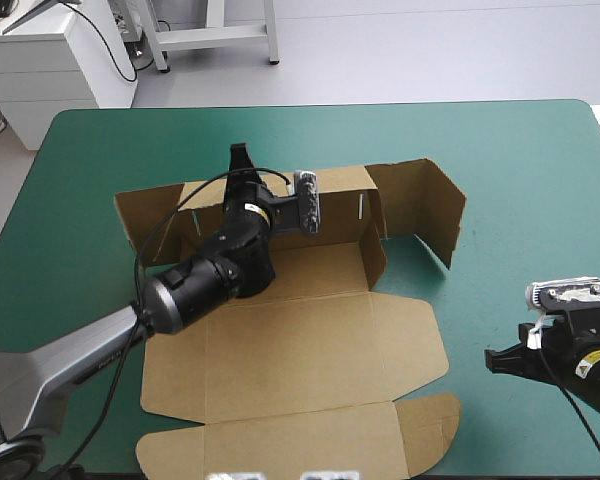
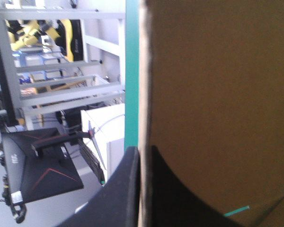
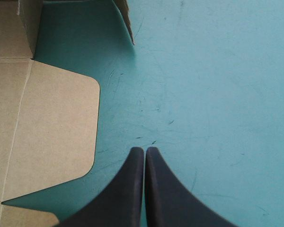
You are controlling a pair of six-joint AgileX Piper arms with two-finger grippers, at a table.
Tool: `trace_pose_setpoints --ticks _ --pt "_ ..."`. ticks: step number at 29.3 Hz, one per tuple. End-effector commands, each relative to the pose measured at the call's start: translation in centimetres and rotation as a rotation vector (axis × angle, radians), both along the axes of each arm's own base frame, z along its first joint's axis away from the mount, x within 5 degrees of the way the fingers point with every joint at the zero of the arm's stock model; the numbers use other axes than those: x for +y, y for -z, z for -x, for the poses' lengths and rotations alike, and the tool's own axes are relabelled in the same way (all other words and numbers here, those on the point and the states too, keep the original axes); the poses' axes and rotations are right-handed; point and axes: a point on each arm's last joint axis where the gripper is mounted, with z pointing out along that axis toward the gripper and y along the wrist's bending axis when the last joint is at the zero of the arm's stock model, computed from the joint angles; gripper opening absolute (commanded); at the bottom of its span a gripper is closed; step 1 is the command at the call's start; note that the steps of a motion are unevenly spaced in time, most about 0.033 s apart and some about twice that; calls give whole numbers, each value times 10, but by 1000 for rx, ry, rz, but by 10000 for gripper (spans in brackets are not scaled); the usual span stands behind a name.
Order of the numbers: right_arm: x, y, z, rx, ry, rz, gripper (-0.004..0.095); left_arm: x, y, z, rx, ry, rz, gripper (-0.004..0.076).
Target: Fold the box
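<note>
Black fingers (image 2: 125, 194) of the left gripper (image 2: 141, 152) pinch a raised wall of the brown box (image 1: 310, 340) — one finger on each side of the board, all but closed. The box lies mid-table on the teal-green cover (image 1: 520, 150), its far walls standing and its near panels flat. The right gripper (image 3: 145, 150) has its fingers pressed together over bare cover — just beside the box's right flap, not touching it.

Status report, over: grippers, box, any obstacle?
Left gripper shut on the box, far wall. Right gripper shut, over teal-green cover, off the box. Far walls raised, near flaps flat. Nothing in the way.
</note>
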Motion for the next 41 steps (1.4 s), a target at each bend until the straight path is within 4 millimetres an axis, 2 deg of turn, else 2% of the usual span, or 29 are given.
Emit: trace_pose_setpoints --ticks 1,3,11,15,18,23,29,34,38,41 --pt "0 -11 -3 -70 10 -16 -2 -2 -29 28 -186 92 48 -8" --pt "0 -11 -3 -73 9 -20 -2 -6 -24 37 -215 121 10 -8" --pt "3 -14 -5 -99 4 -65 -2 -4 -8 37 -361 135 -40 -8" --pt "4 -33 -7 -179 3 -88 -2 -5 -5 36 -366 133 -26 -8" --pt "5 -53 -16 -157 -4 -86 -1 -6 -5 36 -366 141 -25 -8" --pt "9 -89 -52 -113 -32 -64 -2 -9 -4 37 -357 173 -15 -8" --pt "14 -123 -112 -109 -51 -46 -1 -9 -3 37 -356 176 -14 -8" --pt "18 -128 -161 -72 -54 -43 -2 -9 -3 37 -356 176 -14 -8" --pt "21 -116 -198 -23 -55 -47 -2 -9 -3 37 -356 176 -14 -8" --pt "25 -103 -218 21 -62 -71 -2 -9 -3 37 -356 176 -14 -8"
